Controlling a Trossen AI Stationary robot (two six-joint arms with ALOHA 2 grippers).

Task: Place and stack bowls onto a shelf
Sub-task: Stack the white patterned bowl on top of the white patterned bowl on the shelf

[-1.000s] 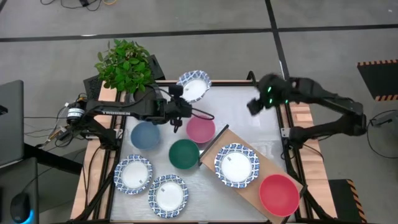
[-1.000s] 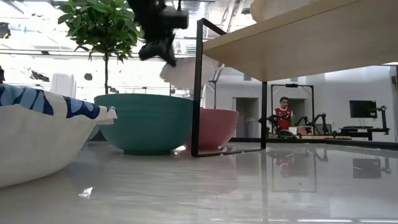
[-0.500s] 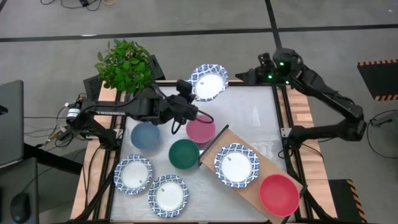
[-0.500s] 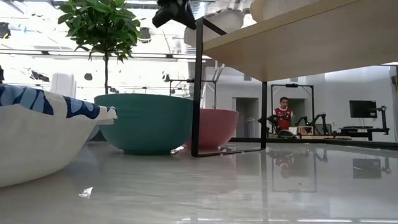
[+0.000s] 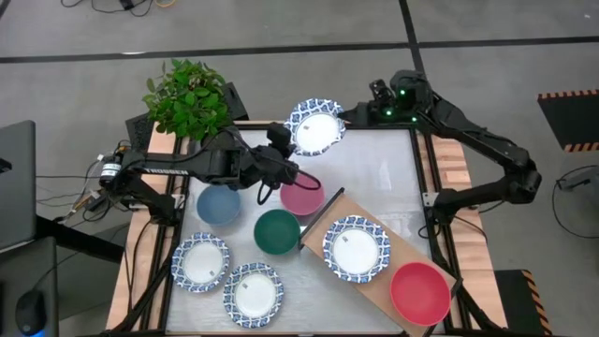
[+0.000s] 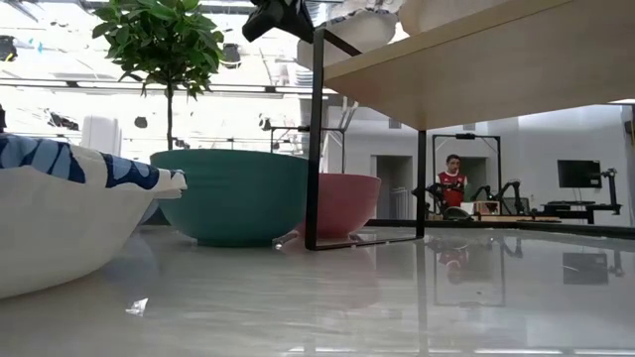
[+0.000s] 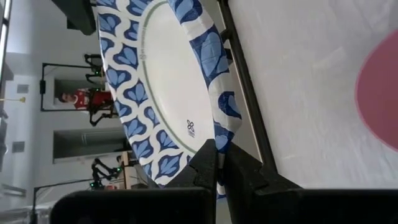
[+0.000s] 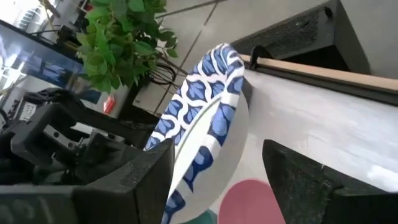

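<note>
as the right gripper (image 5: 360,114) has swung in with fingers spread around the patterned bowl (image 5: 315,129) — clamped by the left gripper (image 5: 292,150) — a handover toward the shelf (image 5: 398,245) looks imminent.

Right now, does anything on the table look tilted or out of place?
Yes. One white bowl with a blue patterned rim is off the table, tilted, pinched at its rim by the left gripper near the far edge. The right gripper sits beside it, jaws open around its rim.
</note>
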